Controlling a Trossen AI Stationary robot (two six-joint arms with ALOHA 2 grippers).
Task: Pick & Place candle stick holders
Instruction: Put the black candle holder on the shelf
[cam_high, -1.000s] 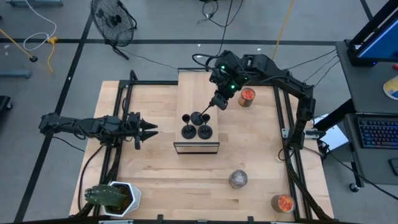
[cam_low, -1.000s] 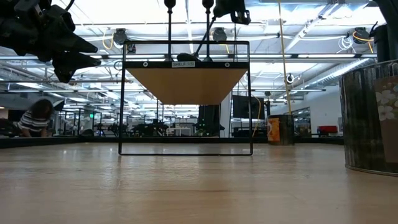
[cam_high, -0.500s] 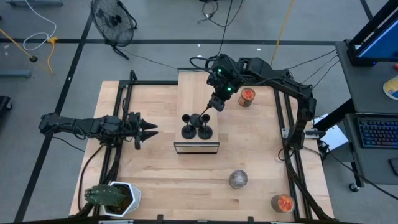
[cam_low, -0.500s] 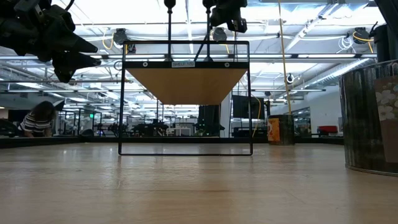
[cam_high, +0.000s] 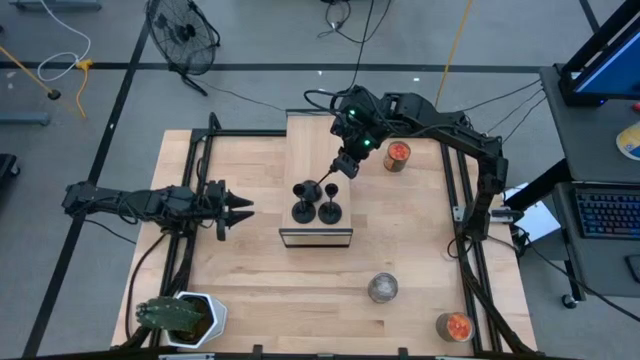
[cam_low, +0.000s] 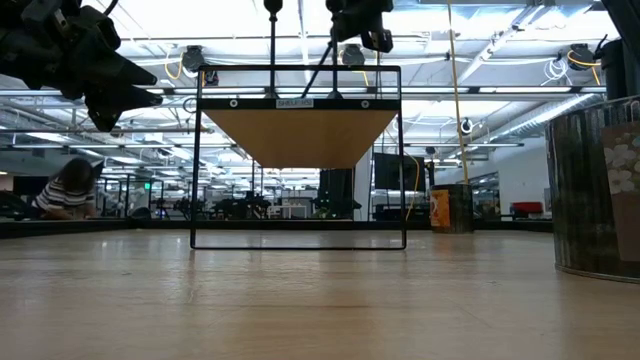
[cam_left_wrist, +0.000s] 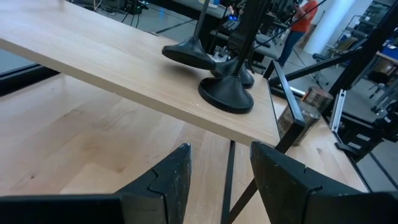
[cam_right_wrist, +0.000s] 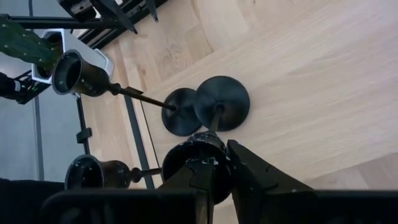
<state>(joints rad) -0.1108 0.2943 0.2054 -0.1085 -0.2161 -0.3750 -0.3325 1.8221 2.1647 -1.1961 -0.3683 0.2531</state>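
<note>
A raised wooden shelf (cam_high: 316, 130) stands mid-table. Black candle stick holders stand on it: two upright on their round bases near its front edge (cam_high: 301, 211) (cam_high: 330, 211). A third (cam_high: 312, 188) leans behind them. My right gripper (cam_high: 343, 165) (cam_right_wrist: 214, 163) is over the shelf, shut on that third holder's top. In the right wrist view a neighbour's base (cam_right_wrist: 181, 112) sits next to the held one's base (cam_right_wrist: 222, 102). My left gripper (cam_high: 245, 210) (cam_left_wrist: 221, 174) is open and empty, level with the shelf, to its left. My right gripper pinches the leaning holder's cup top (cam_right_wrist: 198, 154) between its two fingers. The fingers come from above and from the far right, slanting down. The holder is tilted, its stem (cam_low: 320, 68) running down and to the left, its base (cam_high: 312, 188) at the shelf top.
Two glass jars with orange contents stand at the far right (cam_high: 398, 153) and near right corner (cam_high: 455, 326). A silvery jar (cam_high: 382, 287) stands near the front. A white planter (cam_high: 185, 315) is at the near left corner. A person (cam_low: 65, 190) shows far behind.
My right gripper has moved a little toward the table's left with the holder's top. The tilted holder has gone with it, and its base has slid left along the shelf, closer to the neighbouring holder. The gripper has stayed shut.
</note>
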